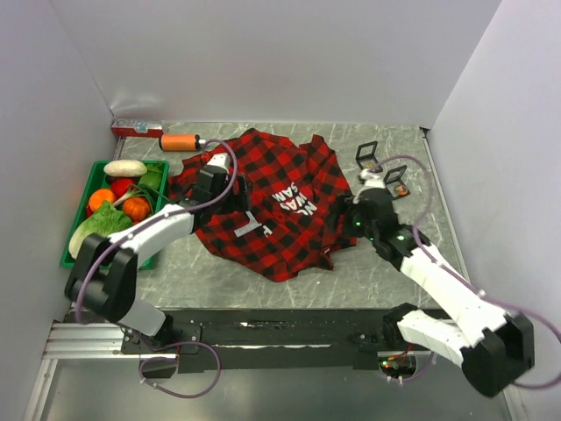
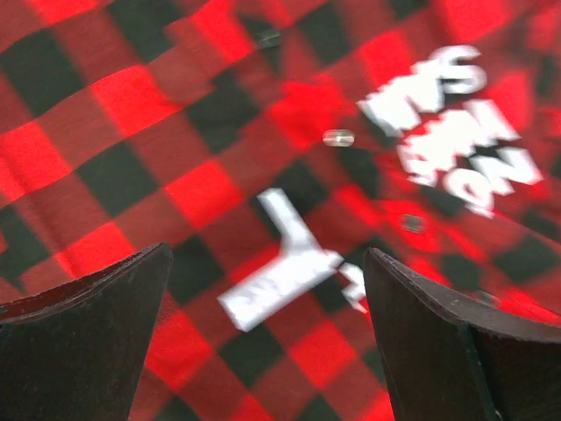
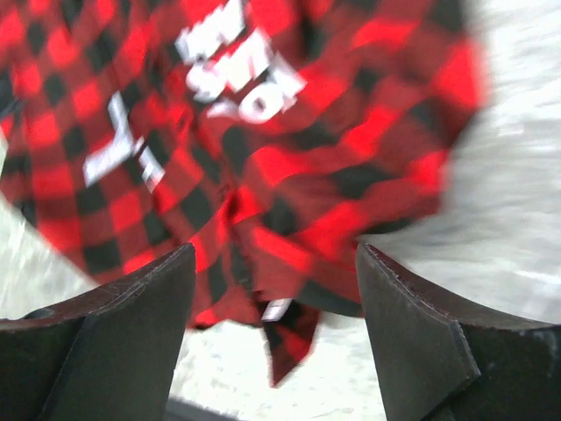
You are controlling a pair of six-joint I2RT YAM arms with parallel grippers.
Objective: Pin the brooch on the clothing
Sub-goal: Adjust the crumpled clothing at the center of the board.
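Observation:
The red-and-black plaid shirt [image 1: 272, 202] lies crumpled in the middle of the table, white lettering facing up. My left gripper [image 1: 210, 182] is open and empty over the shirt's left part. In the left wrist view [image 2: 267, 342] it hovers close above the plaid cloth [image 2: 131, 105], with the lettering [image 2: 447, 123] and a button [image 2: 337, 138] ahead. My right gripper [image 1: 353, 215] is open and empty at the shirt's right edge. In the right wrist view [image 3: 276, 333] it straddles a hanging hem corner [image 3: 294, 338] of the shirt [image 3: 289, 158]. I cannot pick out the brooch.
A green basket [image 1: 67, 254] of vegetables stands at the left. An orange cylinder [image 1: 180, 140] and a red box [image 1: 130, 130] lie at the back left. Two small black clip-like frames [image 1: 366, 155] [image 1: 396, 180] stand behind the right gripper. White walls close in on three sides.

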